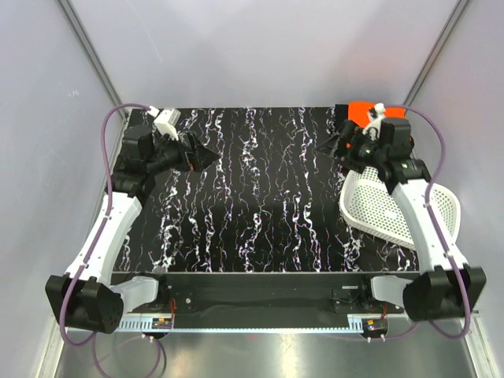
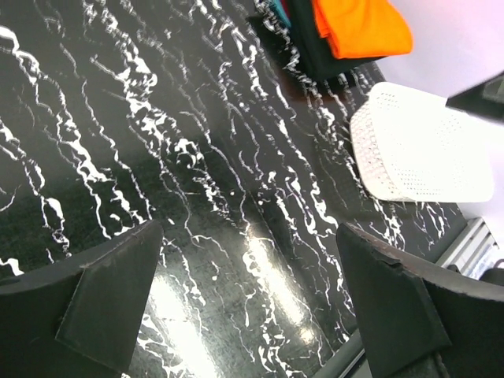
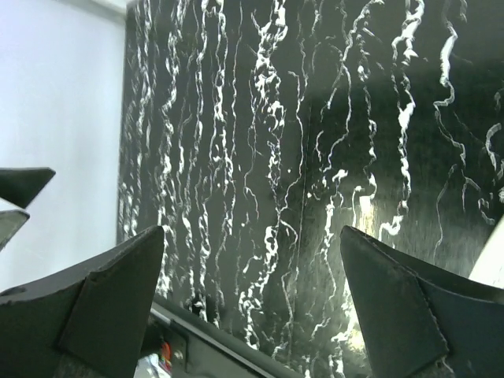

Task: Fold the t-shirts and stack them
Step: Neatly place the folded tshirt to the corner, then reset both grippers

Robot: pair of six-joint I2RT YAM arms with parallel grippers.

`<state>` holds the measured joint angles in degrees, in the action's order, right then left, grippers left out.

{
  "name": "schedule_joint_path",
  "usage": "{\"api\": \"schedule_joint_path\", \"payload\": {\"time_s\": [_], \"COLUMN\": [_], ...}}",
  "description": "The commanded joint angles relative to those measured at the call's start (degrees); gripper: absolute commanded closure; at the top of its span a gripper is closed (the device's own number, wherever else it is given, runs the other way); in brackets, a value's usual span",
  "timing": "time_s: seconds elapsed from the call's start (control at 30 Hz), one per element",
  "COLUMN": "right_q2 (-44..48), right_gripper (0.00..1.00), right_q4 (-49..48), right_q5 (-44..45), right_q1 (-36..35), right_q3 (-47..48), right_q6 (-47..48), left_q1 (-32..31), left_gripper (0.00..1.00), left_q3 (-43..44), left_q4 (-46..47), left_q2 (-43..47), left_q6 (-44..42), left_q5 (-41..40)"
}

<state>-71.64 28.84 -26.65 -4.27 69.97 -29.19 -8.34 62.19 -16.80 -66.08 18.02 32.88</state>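
Observation:
The t-shirts lie stacked at the table's back right corner. The orange t-shirt (image 1: 361, 110) (image 2: 358, 27) is folded on top of the black t-shirt (image 2: 315, 51), whose edge shows beneath it. My right arm partly covers the stack in the top view. My left gripper (image 1: 209, 157) (image 2: 252, 291) hovers over the table's left side, open and empty, fingers pointing right. My right gripper (image 1: 331, 146) (image 3: 252, 291) hovers just in front of the stack, open and empty, fingers pointing left.
A white perforated basket (image 1: 394, 211) (image 2: 421, 146) stands at the right edge, under my right arm. The black marbled table (image 1: 252, 197) is bare between the grippers. A teal scrap (image 2: 276, 8) shows beside the stack. Grey walls enclose the table.

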Motion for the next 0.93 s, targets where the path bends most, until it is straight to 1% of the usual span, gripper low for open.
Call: {"api": "schedule_joint_path", "payload": {"time_s": [0.0, 0.1, 0.2, 0.5, 0.7, 0.9], "right_q2": [10.2, 13.8, 14.2, 12.8, 13.4, 13.8], "right_gripper": [0.00, 0.00, 0.00, 0.00, 0.00, 0.00], "right_q4": [-7.7, -7.7, -6.0, -5.8, -5.8, -5.7], "right_q5": [0.5, 4.5, 7.0, 7.5, 10.0, 10.5], "right_q1": [0.9, 0.9, 0.8, 0.9, 0.8, 0.9], "right_q3": [-4.1, -6.0, -5.9, -5.5, -5.4, -5.7], "right_q6": [-5.4, -5.0, -2.7, -1.8, -0.3, -0.1], "left_q1": [0.1, 0.1, 0.1, 0.1, 0.7, 1.0], "left_gripper": [0.01, 0.01, 0.01, 0.01, 0.01, 0.01], "left_q3": [-0.9, -1.0, -1.5, -2.2, -2.5, -2.7], "left_q4": [5.9, 6.9, 8.1, 9.9, 10.4, 10.6], "left_q2": [3.8, 3.6, 3.8, 3.3, 4.0, 4.0], "left_q6": [0.1, 0.8, 1.2, 2.4, 2.6, 3.0], "left_q5": [3.2, 5.1, 6.0, 8.2, 7.9, 7.9]}}
